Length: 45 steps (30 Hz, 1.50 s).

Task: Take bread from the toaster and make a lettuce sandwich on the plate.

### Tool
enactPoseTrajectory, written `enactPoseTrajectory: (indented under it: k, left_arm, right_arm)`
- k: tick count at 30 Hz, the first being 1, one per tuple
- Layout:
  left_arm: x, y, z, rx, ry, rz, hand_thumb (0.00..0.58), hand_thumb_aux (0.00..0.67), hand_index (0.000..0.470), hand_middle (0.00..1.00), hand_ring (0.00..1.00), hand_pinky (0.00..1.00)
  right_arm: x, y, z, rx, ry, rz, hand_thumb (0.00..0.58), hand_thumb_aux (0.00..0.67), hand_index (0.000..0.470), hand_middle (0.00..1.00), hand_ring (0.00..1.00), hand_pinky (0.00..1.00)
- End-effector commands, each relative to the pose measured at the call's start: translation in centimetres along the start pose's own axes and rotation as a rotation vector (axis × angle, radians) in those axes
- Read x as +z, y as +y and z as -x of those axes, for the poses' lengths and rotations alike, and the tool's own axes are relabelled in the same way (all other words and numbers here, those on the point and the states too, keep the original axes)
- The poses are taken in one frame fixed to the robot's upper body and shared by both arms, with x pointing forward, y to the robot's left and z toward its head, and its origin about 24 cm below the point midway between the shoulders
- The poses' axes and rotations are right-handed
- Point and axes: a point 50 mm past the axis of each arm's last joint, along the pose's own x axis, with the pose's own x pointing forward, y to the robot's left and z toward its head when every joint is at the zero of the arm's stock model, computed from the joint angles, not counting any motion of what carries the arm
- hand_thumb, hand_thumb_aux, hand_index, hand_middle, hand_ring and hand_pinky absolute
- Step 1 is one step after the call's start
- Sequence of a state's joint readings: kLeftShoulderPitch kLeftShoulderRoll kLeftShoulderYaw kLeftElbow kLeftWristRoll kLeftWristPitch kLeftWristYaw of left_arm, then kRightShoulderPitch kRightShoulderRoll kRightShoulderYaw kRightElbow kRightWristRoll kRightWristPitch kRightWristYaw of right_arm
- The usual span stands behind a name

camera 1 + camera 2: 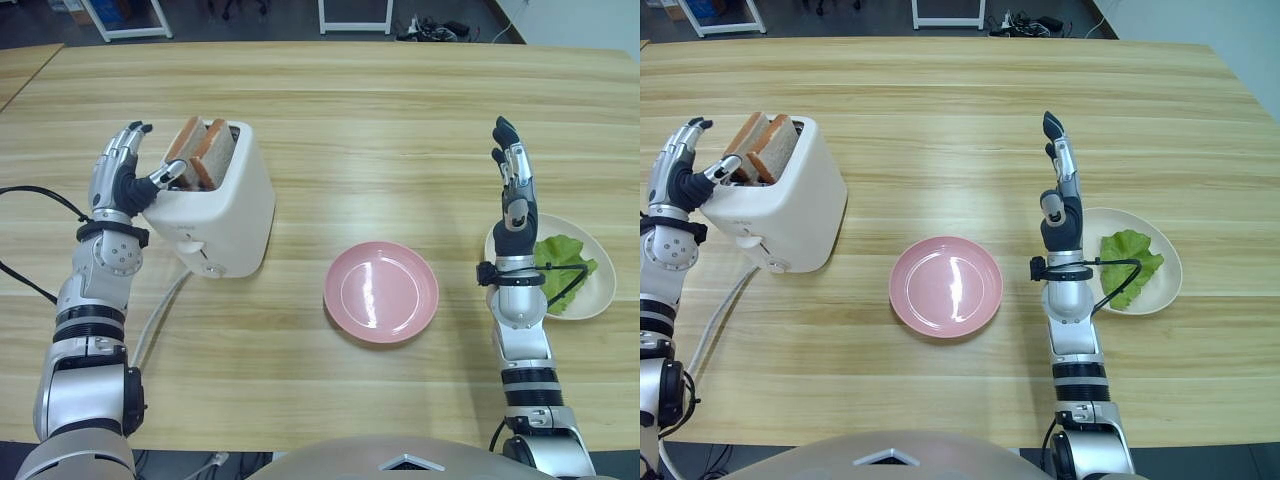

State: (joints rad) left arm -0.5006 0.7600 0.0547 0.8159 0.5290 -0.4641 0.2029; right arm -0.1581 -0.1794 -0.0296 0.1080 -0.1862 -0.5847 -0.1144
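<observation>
My left hand (120, 172) stands at the far left of the wooden table (400, 110), fingers spread upward and holding nothing, its thumb just beside the left edge of the white toaster (228, 215). Two slices of bread (198, 150) stick up out of the toaster's slots, leaning slightly toward that hand; I cannot tell whether the thumb touches the nearer slice. A pale cord (155, 318) trails from the toaster's base toward me. Right of the toaster, near the middle of the table, sits the pink plate (345, 295), with nothing on it. Further right my right hand (514, 200) is raised edge-on, fingers straight and open, gripping nothing. Just behind its wrist, at the far right, a cream dish (603, 292) holds the green lettuce (565, 260).
</observation>
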Motion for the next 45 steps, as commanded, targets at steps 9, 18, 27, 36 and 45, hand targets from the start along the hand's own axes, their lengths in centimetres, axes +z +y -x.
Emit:
enactPoseTrajectory:
  k: [9, 18, 27, 36, 45]
  left_arm:
    - [0.5, 1.4, -0.2, -0.141, -0.083, -0.057, 0.294, 0.2, 0.14, 0.0, 0.0, 0.0]
    - [0.1, 1.1, 0.1, -0.222, -0.078, -0.067, 0.509, 0.436, 0.306, 0.0, 0.0, 0.0]
    - [0.9, 1.9, -0.5, -0.151, -0.105, 0.102, 0.58, 0.67, 0.47, 0.0, 0.0, 0.0]
    - [2.0, 4.8, -1.6, 0.018, -0.172, 0.281, 0.58, 0.67, 0.47, 0.0, 0.0, 0.0]
    - [3.0, 6.0, -1.6, 0.082, -0.26, 0.407, 0.58, 0.67, 0.47, 1.0, 1.0, 1.0]
  right_arm:
    - [0.0, 0.2, 0.4, 0.009, 0.009, 0.005, 0.0, 0.0, 0.0, 0.0, 0.0, 0.0]
    - [-0.2, 0.3, 0.5, 0.008, 0.016, 0.003, 0.0, 0.0, 0.0, 0.0, 0.0, 0.0]
    - [-0.3, 0.2, 0.4, 0.007, 0.019, 0.006, 0.0, 0.0, 0.0, 0.0, 0.0, 0.0]
    - [-0.2, 0.3, 0.4, 0.014, 0.013, 0.013, 0.0, 0.0, 0.0, 0.0, 0.0, 0.0]
    - [-0.2, 0.2, 0.4, 0.011, 0.008, 0.015, 0.0, 0.0, 0.0, 0.0, 0.0, 0.0]
